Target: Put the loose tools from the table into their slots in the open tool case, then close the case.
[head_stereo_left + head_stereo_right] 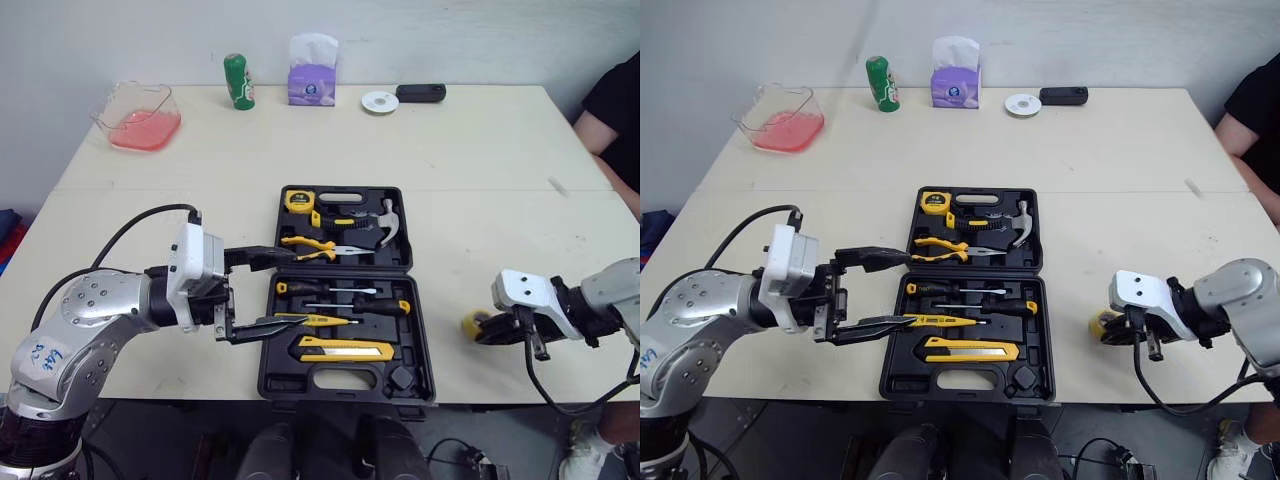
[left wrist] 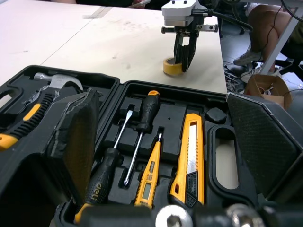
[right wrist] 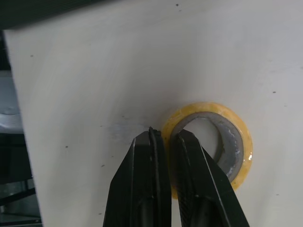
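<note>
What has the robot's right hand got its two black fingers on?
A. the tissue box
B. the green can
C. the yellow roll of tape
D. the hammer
C: the right gripper pinches the wall of the yellow roll of tape, which sits on the table beside the tool case.

Tabletop point(image 1: 480, 140), pale, seam running across its middle.

Far left corner: clear plastic container point(image 1: 138, 117), red-pink contents in the bottom.

Along the far edge, left to right:
- green can point(image 1: 238, 81), upright
- purple tissue box point(image 1: 312, 75), white tissue sticking out the top, near the can
- small white disc point(image 1: 380, 101), flat
- black oblong device point(image 1: 420, 93), just beside the disc, lying flat

Near the right edge, mid-depth: short pale strip point(image 1: 558, 185), too small to identify.

Person point(image 1: 615, 110) at the right edge, black sleeve, bare forearm.

Beyond the left edge, low: something blue and red point(image 1: 8, 235).
</note>
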Available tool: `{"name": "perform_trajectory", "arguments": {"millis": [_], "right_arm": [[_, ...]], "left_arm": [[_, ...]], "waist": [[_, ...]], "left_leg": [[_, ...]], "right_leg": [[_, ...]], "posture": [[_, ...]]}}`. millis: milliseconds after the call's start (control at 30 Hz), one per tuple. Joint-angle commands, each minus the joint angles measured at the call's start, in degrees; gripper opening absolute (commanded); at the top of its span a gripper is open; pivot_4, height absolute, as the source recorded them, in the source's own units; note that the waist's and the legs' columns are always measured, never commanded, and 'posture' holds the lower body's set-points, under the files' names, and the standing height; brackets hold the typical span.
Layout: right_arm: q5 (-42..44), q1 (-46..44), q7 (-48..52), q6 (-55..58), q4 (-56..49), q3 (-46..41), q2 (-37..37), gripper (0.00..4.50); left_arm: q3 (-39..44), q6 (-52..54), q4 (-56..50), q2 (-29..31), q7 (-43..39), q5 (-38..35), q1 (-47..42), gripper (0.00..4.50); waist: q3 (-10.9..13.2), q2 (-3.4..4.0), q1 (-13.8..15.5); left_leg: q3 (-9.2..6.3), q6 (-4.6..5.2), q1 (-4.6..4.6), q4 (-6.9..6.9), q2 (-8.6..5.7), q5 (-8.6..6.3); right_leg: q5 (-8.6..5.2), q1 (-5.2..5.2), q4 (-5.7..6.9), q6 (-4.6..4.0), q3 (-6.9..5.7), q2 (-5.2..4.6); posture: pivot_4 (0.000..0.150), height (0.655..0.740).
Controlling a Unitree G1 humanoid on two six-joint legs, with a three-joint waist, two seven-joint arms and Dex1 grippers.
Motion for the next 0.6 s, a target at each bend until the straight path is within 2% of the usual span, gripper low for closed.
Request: {"name": "perform_trajectory", "arguments": {"millis": [33,167,400,600], "right_arm": [[1.94,0.90,0.45,1.41,-3.61,-2.61,-1.20,1.81],[2.65,2.49,2.27,2.21,-7.44,-4.55,-4.93,3.77],[5.64,6.75,4.59,3.13,-13.04,-12.61,-11.26,3.77],[6.89,8.71,4.19,5.09,-17.71,-15.96,-13.06,3.77]], "left_arm": [[0.62,-0.23,-0.94,0.20,-0.52,-0.48,-0.57,4.50],[0.22,-0.36,-0.20,0.05,-1.17,-0.28,-0.81,4.50],[-1.45,-1.45,1.10,-0.81,-2.83,0.62,-2.07,4.50],[-2.83,-2.55,2.94,-1.90,-4.27,1.85,-3.70,4.50]], "waist": [[0.00,-0.01,0.24],[0.01,0.00,0.47],[0.01,-0.02,0.56],[0.02,-0.03,0.51]], "left_leg": [[-0.01,0.00,-0.01,0.00,0.01,0.00],[-0.01,0.01,-0.02,0.00,-0.02,0.00],[-0.05,0.02,-0.02,0.00,-0.03,0.00],[-0.04,0.02,-0.01,0.00,0.00,0.01]], "right_leg": [[0.00,0.00,-0.01,0.00,-0.01,0.00],[0.00,0.00,-0.02,0.00,-0.01,-0.02],[0.00,0.02,-0.04,0.00,-0.03,-0.05],[0.00,0.02,-0.02,0.00,-0.02,-0.04]], "posture": [[0.150,0.7400],[0.150,0.7400],[0.150,0.7400],[0.150,0.7400]]}}
